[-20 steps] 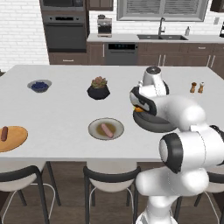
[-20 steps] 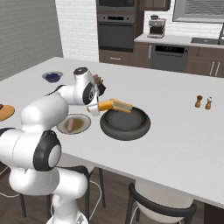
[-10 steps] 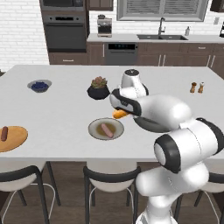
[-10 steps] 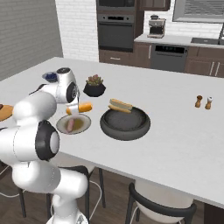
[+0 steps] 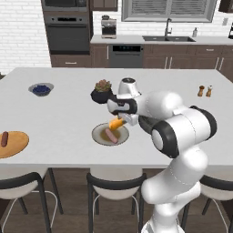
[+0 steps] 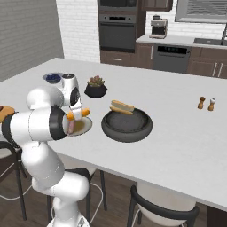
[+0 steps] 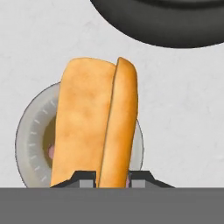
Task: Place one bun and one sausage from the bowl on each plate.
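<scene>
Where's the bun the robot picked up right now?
The bun is clamped in the hand, just above the grey plate holding a sausage, left of the bowl.

We see a white surface (image 5: 68, 113) spanning mid-frame. On it, at the far left, rests the wooden plate (image 5: 12, 144); left of centre sits the grey plate (image 5: 110, 134). Toward the upper left stands a small bowl of blueberries (image 5: 41, 89), a black plant pot (image 5: 102, 93) near centre, shakers (image 5: 205, 91) at right. In the right base view the dark bowl (image 6: 127, 125) sits centre-frame.
</scene>
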You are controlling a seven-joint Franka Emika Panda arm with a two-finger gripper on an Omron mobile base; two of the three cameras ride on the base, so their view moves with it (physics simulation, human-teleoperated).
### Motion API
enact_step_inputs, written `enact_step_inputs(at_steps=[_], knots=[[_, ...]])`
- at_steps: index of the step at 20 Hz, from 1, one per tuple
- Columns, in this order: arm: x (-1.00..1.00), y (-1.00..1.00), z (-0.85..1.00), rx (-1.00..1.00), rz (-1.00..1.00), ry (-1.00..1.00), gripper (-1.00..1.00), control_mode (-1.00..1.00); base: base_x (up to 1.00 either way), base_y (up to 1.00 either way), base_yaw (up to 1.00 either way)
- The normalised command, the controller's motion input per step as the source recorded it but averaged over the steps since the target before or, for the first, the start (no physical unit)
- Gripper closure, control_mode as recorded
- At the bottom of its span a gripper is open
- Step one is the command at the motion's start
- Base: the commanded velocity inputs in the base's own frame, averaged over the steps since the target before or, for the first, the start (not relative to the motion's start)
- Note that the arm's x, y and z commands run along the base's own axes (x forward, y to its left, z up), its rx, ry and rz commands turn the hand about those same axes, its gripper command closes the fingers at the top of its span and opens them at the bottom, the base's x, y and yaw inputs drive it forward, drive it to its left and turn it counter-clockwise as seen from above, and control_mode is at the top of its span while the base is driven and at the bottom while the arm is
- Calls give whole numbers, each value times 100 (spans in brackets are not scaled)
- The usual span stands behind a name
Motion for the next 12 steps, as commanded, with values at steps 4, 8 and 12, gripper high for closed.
enact_step_inputs(at_steps=[4,8,12], knots=[[28,0,-34,0,28,0,100,-100,0,0,0],[33,17,-62,0,31,0,100,-100,0,0,0],[56,7,-31,0,31,0,100,-100,0,0,0]])
